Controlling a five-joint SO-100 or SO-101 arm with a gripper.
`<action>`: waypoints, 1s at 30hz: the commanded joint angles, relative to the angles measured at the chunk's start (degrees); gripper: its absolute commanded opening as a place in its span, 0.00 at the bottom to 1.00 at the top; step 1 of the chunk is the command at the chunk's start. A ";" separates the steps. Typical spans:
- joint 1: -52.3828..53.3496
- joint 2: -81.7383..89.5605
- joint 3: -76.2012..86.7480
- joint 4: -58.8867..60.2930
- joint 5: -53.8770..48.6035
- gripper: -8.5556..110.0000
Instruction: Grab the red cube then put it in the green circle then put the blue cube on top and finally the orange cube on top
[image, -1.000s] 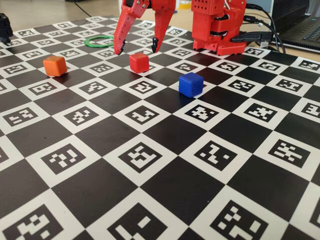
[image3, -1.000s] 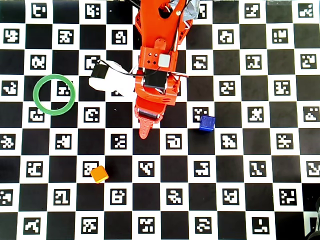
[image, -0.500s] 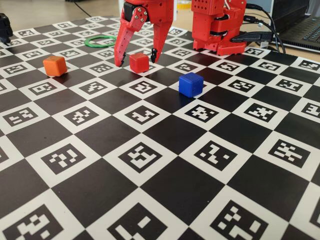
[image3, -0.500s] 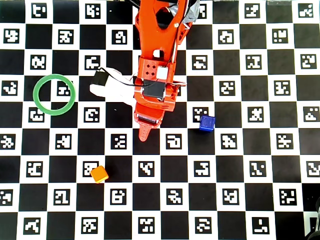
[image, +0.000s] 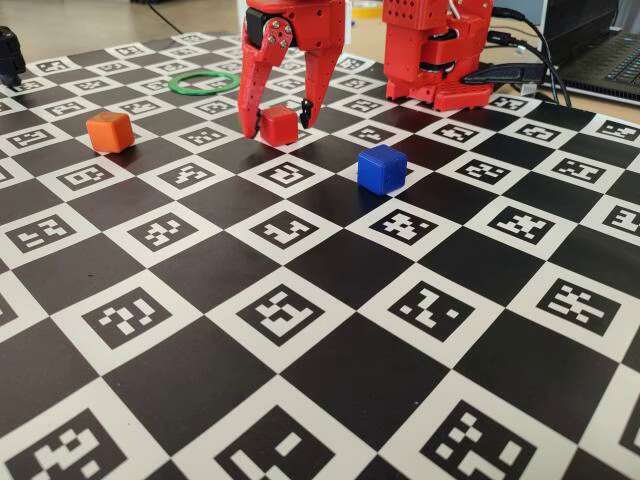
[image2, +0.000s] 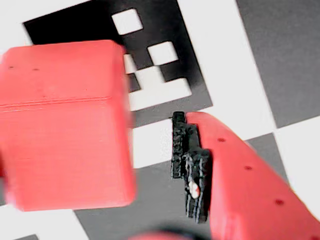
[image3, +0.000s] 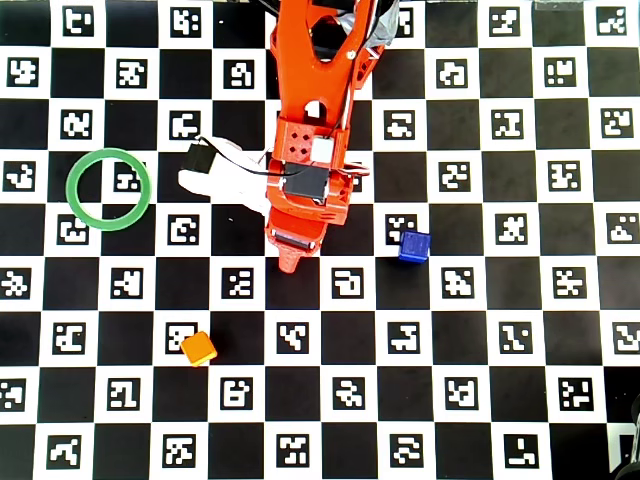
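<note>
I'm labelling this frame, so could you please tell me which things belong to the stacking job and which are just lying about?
Job:
- red cube, between the open gripper fingers
- green ring
- blue cube
- orange cube

Lying about:
- laptop
- cables
- black object at the left edge

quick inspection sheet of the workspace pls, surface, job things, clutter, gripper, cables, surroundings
surface: black-and-white checkered marker mat, flat.
job's things: red cube on the mat between the gripper's fingers; blue cube and orange cube lie apart on the mat; green circle empty.
clutter: nothing seen.
gripper: gripper open, straddling the red cube; the wrist view shows a gap to one finger.
cables: black cables behind the arm's base.
surroundings: laptop at the mat's far right edge in the fixed view.
</note>
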 joint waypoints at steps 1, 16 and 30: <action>-0.53 0.70 -0.53 -0.53 0.97 0.23; 0.53 2.37 -3.43 2.64 -1.05 0.18; 7.56 7.12 -21.09 21.45 -15.47 0.16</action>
